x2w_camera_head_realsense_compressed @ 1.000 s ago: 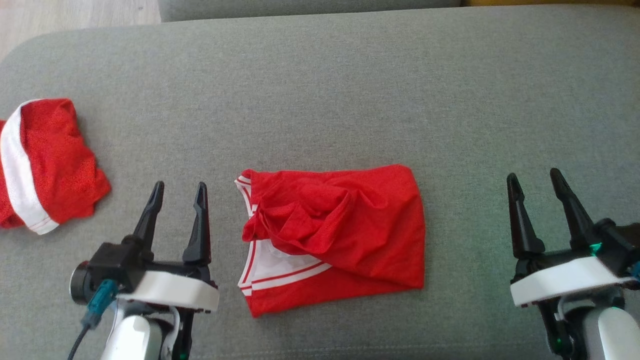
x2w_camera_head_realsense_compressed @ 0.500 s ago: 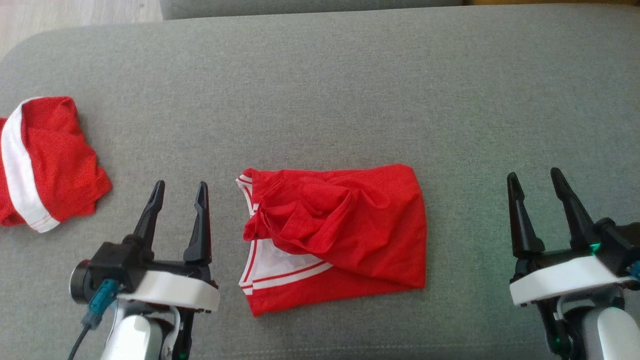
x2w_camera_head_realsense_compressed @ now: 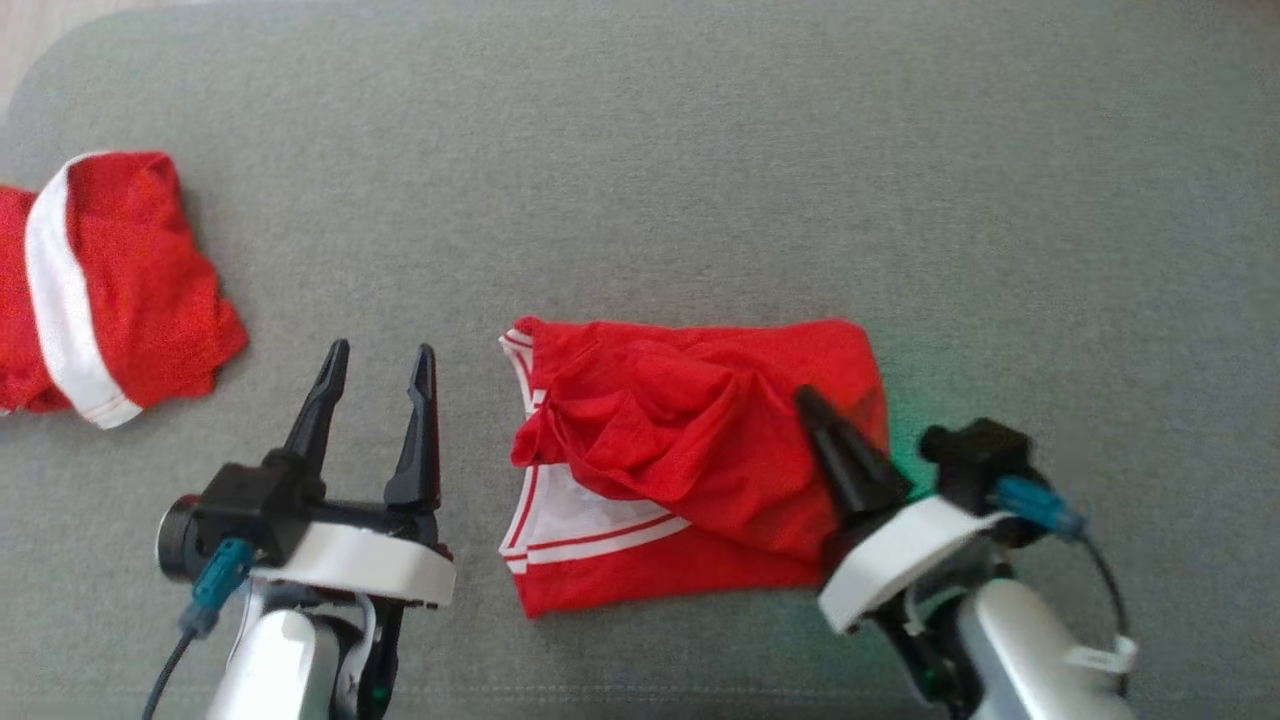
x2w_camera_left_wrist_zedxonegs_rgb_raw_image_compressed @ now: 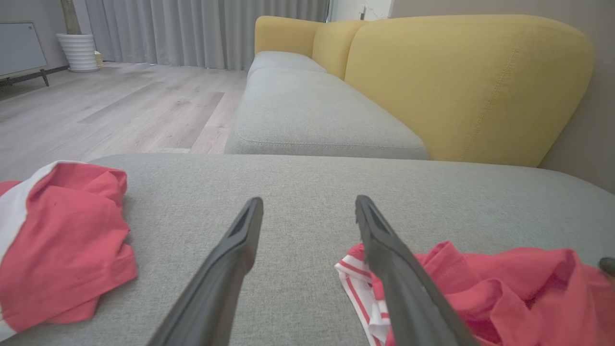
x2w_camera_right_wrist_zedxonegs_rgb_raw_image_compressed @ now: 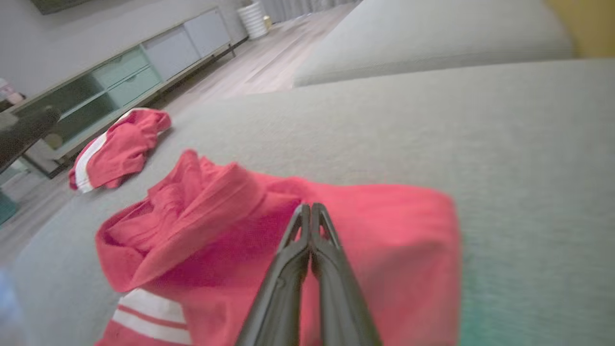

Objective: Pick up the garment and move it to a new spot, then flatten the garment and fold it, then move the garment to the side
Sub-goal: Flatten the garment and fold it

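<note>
Garment point(x2w_camera_head_realsense_compressed: 690, 460) lies just below centre in the head view on the grey cushion point(x2w_camera_head_realsense_compressed: 700, 150). It's a rumpled red rectangle, white-striped trim facing 9 o'clock, with a bunched fold across its upper left part.

Right gripper point(x2w_camera_head_realsense_compressed: 806, 400) sits at 5 o'clock, tilted toward 11. Its two fingers are pressed tight together into one dark spike over the garment's right part. The right wrist view agrees: fingers flat against each other, nothing seen pinched between them, red cloth right behind the tips. Whether the tips are touching the cloth or just above it, can't tell, the picture's blurred.

Left gripper point(x2w_camera_head_realsense_compressed: 382, 350) is at 7 o'clock with jaws wide and fingers pointing to 12. It's over bare cushion just left of the striped edge, and apart from it. In the left wrist view the fingers are splayed with grey cushion between them, and the garment's striped edge shows at 5 o'clock, partly behind the right-hand finger.

Other garment point(x2w_camera_head_realsense_compressed: 130, 280), red with a broad white band, is crumpled at 9 o'clock near the cushion's edge, well apart from the first.

Beyond the cushion in the left wrist view there's a yellow backrest point(x2w_camera_left_wrist_zedxonegs_rgb_raw_image_compressed: 456, 86) at 1 o'clock and wood floor point(x2w_camera_left_wrist_zedxonegs_rgb_raw_image_compressed: 120, 105) at 10
</note>
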Motion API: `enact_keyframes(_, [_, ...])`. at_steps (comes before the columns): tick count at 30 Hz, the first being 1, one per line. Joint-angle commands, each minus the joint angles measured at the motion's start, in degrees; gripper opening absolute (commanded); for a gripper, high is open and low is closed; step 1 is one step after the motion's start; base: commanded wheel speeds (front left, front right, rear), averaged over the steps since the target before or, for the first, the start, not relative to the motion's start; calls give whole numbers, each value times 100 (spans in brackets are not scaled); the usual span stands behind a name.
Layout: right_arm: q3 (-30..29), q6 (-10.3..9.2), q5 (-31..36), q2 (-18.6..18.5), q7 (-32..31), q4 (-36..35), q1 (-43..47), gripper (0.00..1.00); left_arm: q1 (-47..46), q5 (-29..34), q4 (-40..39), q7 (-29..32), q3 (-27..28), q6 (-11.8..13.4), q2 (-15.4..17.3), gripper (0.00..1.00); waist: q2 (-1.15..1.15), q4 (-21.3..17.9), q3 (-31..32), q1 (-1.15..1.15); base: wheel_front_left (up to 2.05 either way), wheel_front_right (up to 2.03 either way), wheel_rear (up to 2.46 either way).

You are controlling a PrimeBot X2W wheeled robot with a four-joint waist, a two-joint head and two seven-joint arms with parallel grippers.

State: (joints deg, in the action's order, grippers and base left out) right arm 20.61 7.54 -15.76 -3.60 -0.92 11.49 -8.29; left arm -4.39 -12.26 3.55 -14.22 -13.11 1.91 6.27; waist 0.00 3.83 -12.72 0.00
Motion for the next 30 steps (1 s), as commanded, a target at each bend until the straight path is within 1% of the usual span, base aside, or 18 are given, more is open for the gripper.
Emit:
enact_keyframes(1, [176,-5,-65,51,76,-97,-173,0,-224,-8,-161,-52,157,-36,28,100,0,58,-45,0,0,0,0])
enact_keyframes(5, [758,-5,-306,67,193,508,-530,0,-277,-24,-122,-62,143,-45,2,100,0,156,-119,0,0,0,0])
enact_keyframes(11, [1547,-5,-738,70,432,1049,-1041,0,-332,-31,-74,-71,126,-62,-26,100,0,252,-177,0,0,0,0])
enact_keyframes(13, [1801,-5,-875,71,479,1163,-1202,0,-347,-33,-62,-73,122,-69,-34,100,0,274,-190,0,0,0,0])
enact_keyframes(21, [2899,-5,-1335,71,279,1616,-1657,0,-388,-29,-40,-76,113,-99,-65,100,0,355,-219,0,0,0,0])
enact_keyframes(28, [3643,-5,-1734,72,203,1863,-1886,0,-376,-22,-40,-77,147,-116,-89,100,0,391,-245,0,0,0,0])
enact_keyframes(30, [3750,-5,-1837,72,276,1843,-1942,0,-356,-19,-28,-77,158,-116,-94,100,0,386,-225,0,0,0,0])
